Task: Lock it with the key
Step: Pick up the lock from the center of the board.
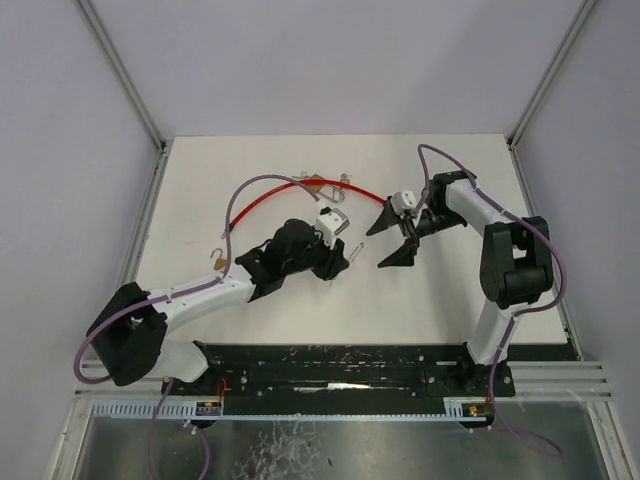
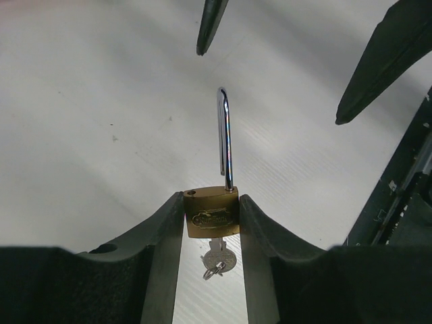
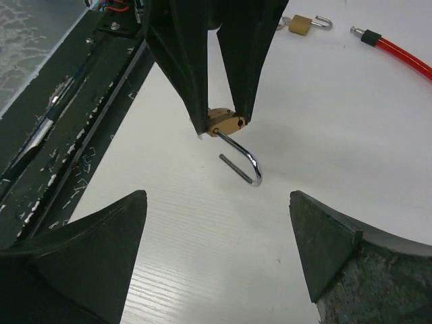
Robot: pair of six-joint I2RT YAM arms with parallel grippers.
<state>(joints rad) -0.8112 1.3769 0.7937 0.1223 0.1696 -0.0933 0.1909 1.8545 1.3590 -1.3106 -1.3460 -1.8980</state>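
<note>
A brass padlock (image 2: 211, 210) is pinched by its body between the fingers of my left gripper (image 2: 211, 202), which holds it well above the table. Its steel shackle (image 2: 225, 135) is open and points away from me toward the right gripper. A key (image 2: 217, 260) with a small ring sits in the keyhole underneath. In the right wrist view the padlock (image 3: 226, 123) and its shackle (image 3: 246, 158) lie straight ahead of my right gripper (image 3: 216, 196), which is open wide and empty. In the top view the left gripper (image 1: 338, 260) faces the right gripper (image 1: 388, 243) at mid-table.
A red cable (image 1: 300, 190) curves across the back of the table, with small padlocks (image 1: 312, 182) near it. Another brass padlock (image 1: 219, 259) lies just behind the left arm and also shows in the right wrist view (image 3: 300, 24). A black rail (image 1: 350, 365) runs along the near edge.
</note>
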